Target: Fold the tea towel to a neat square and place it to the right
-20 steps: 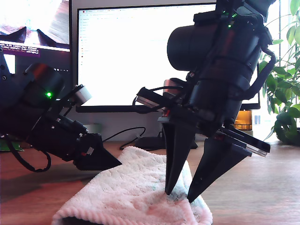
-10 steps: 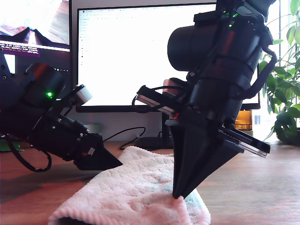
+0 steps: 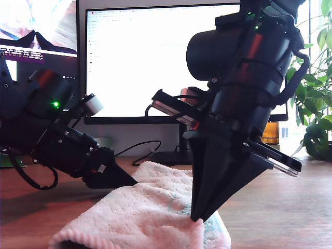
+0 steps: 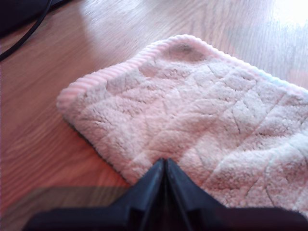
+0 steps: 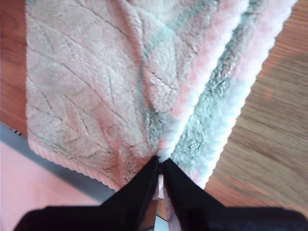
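Note:
The tea towel (image 3: 140, 212), pale pink and fluffy, lies folded on the wooden table (image 3: 280, 207) near the front of the exterior view. My first gripper (image 3: 129, 181) reaches in low from the exterior view's left. Its fingers are shut at the towel's edge (image 4: 192, 110), tips (image 4: 164, 163) pressed together on the cloth. My second gripper (image 3: 197, 218) points straight down from the exterior view's right. It is shut on a pinched ridge of the towel (image 5: 96, 82), with the striped hem bunched at its tips (image 5: 160, 161).
Two monitors (image 3: 145, 62) stand behind the arms, with a stand base and a black cable (image 3: 140, 148) on the table behind the towel. A leafy plant (image 3: 316, 104) and an orange object (image 3: 270, 134) sit at the exterior view's right.
My second gripper's fingers, spread apart on the towel a second ago, have closed and pinched the cloth. The towel's near edge has bunched and shifted slightly toward the exterior view's left. The first arm has held still.

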Robot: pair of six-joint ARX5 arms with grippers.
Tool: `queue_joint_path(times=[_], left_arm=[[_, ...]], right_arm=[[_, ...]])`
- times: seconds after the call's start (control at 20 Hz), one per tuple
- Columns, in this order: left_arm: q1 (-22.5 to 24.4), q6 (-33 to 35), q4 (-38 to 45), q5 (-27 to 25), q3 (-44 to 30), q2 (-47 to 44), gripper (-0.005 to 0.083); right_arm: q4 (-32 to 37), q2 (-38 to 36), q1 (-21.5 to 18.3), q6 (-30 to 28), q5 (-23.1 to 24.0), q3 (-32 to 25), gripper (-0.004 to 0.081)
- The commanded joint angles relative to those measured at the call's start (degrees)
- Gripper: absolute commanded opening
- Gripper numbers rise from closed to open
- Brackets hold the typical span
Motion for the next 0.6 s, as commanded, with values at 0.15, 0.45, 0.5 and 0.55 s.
queue_joint_path(times=[0.15,0.45,0.5,0.55], left_arm=[[0.2,0.5,-0.9,-1.4,-0.3,2.5,-0.0021],[0.2,0.7,-0.9,-1.5,-0.3,2.5,-0.0021],[0.2,0.7,-0.9,-1.5,-0.3,2.5,-0.0021],[0.2,0.7,-0.9,-1.5,-0.3,2.5,-0.0021]], right_arm=[[-3.4,0.3,-3.2,-2.6,-0.1,0.3,-0.0013],[-5.4,0.2,-4.4,-4.5,-0.8,3.0,-0.0013],[-5.8,0.2,-4.4,-4.5,-1.4,3.6,-0.0013],[-6.2,0.2,-4.4,-4.7,-2.1,4.0,-0.0013]])
